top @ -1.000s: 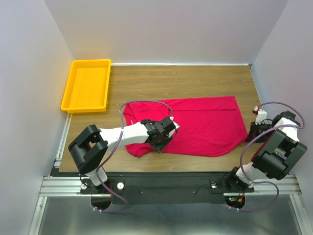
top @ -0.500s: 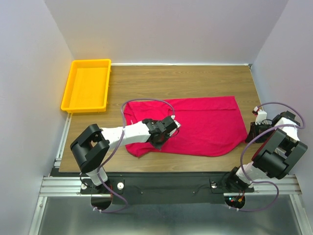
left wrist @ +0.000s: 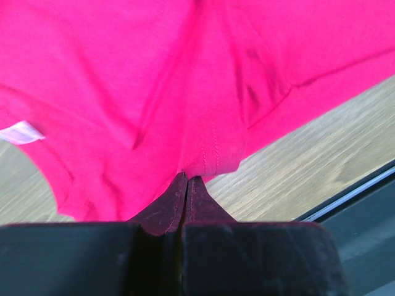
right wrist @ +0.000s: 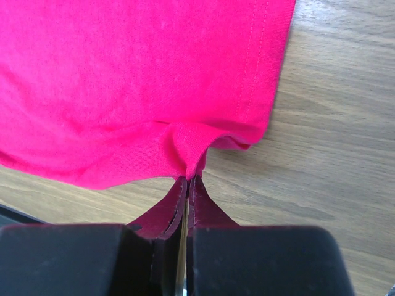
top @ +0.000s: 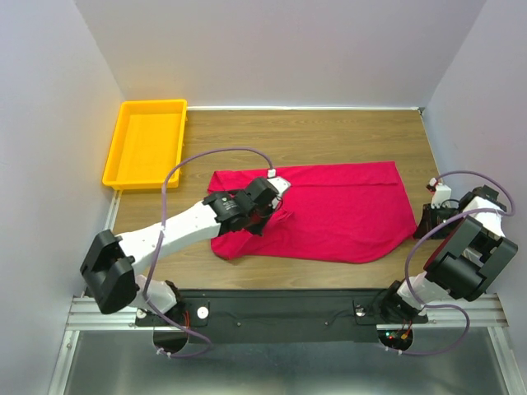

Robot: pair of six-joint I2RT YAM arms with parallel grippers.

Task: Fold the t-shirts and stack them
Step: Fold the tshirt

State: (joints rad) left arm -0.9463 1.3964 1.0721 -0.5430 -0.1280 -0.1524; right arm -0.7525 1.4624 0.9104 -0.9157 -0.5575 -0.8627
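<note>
I can find no brand or writing; the only tag is a small white neck label (left wrist: 21, 132), too blurred for me to read. My left hand (left wrist: 187, 180) is pinched fully together on a bunched, stitched edge in the left part of the crimson t-shirt (top: 338, 210); from above, the wrist hides that pinch. My right hand (right wrist: 187, 179) is closed just as tight on the shirt's hemmed right edge, cloth puckering into its tips. The shirt lies spread across the counter (top: 329, 132) between my 2 hands, well apart from the yellow tray (top: 146, 144) at the far left
</note>
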